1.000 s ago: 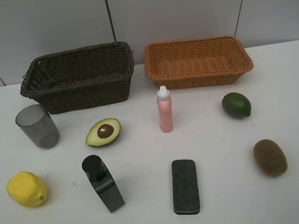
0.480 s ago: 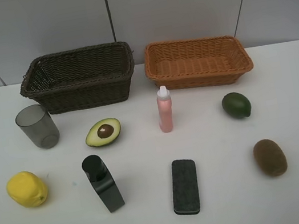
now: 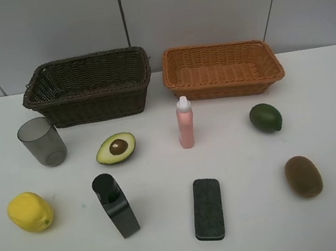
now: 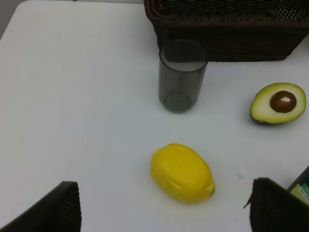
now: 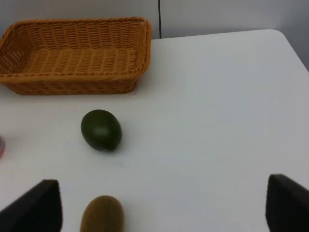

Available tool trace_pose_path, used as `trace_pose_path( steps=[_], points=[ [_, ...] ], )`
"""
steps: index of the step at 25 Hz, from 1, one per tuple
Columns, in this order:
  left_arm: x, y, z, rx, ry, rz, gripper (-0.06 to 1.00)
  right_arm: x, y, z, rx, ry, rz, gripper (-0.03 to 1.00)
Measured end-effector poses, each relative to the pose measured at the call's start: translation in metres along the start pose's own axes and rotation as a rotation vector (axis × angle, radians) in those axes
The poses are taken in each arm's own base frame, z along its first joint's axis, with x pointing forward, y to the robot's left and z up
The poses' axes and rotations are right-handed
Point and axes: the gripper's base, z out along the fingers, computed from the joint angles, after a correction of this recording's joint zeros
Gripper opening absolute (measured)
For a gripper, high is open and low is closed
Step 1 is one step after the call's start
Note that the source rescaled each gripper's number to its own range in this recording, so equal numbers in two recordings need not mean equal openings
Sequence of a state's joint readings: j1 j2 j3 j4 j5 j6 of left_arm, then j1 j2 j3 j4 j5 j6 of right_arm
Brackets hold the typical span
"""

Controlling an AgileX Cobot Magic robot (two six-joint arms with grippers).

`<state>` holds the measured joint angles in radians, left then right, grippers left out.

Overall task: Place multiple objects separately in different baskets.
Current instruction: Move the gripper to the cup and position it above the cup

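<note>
Bright, even overhead light, soft short shadows, wrist views perhaps slightly soft.

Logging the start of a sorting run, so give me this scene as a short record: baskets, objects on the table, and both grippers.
baskets: dark basket left, orange basket right, at the back; nothing seen inside either
middle row: cup, avocado, pink bottle, green fruit
front row: lemon, black bottle, eraser, kiwi
left gripper: open, empty, high above the table
right gripper: open, empty, high above the table
sorted: none yet
</note>
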<state>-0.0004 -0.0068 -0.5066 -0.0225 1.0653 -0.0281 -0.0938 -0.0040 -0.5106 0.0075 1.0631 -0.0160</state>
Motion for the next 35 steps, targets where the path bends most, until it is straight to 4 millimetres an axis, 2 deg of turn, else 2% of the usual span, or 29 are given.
trace_pose_path(
  steps=[5,11,13,19,24,27,31,35],
  points=[
    [-0.004,0.0,0.005,-0.002,0.041,-0.001,0.83,0.0,0.0,0.0,0.0,0.0,0.0,1.0],
    [-0.025,0.0,0.042,-0.012,0.315,0.01,0.83,0.0,0.0,0.0,0.0,0.0,0.0,1.0],
    [-0.037,0.0,0.057,-0.01,0.366,0.014,0.83,0.0,0.0,0.0,0.0,0.0,0.0,1.0],
    [-0.082,-0.009,0.105,0.077,0.312,-0.035,0.83,0.0,0.0,0.0,0.0,0.0,0.0,1.0],
    [-0.097,-0.016,0.158,0.16,0.277,-0.066,0.83,0.0,0.0,0.0,0.0,0.0,0.0,1.0],
    [-0.103,-0.016,0.182,0.163,0.212,-0.041,0.83,0.0,0.0,0.0,0.0,0.0,0.0,1.0],
    [-0.114,-0.01,0.2,0.109,0.076,0.004,0.83,0.0,0.0,0.0,0.0,0.0,0.0,1.0],
    [-0.123,-0.001,0.21,0.012,-0.06,0.045,0.83,0.0,0.0,0.0,0.0,0.0,0.0,1.0]
  ],
)
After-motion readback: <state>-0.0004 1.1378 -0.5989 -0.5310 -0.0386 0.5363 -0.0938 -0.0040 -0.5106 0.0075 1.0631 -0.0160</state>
